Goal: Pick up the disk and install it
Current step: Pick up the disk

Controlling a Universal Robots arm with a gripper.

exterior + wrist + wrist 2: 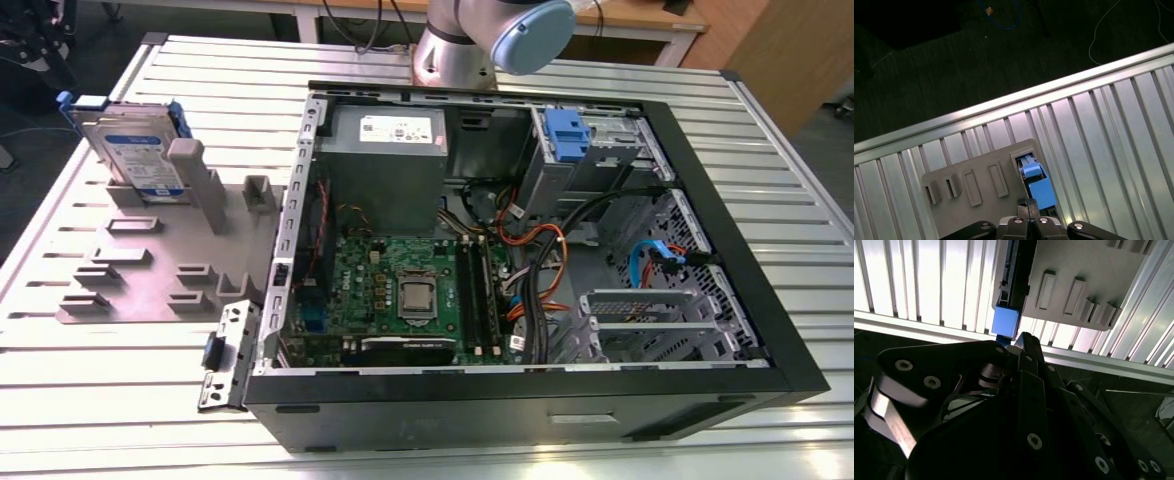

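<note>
At the exterior view's left the disk [134,150] stands on edge in a grey holder [134,285], well apart from the open case [534,410] to its right; in the first wrist view the gripper [1026,202], clenched on nothing, sits just beside the disk's blue end

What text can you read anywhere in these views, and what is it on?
Label on the disk: there is print, but it is too small to read.
White sticker on the grey metal box: there is print, but it is too small to read.
Green motherboard: "DELL".
</note>
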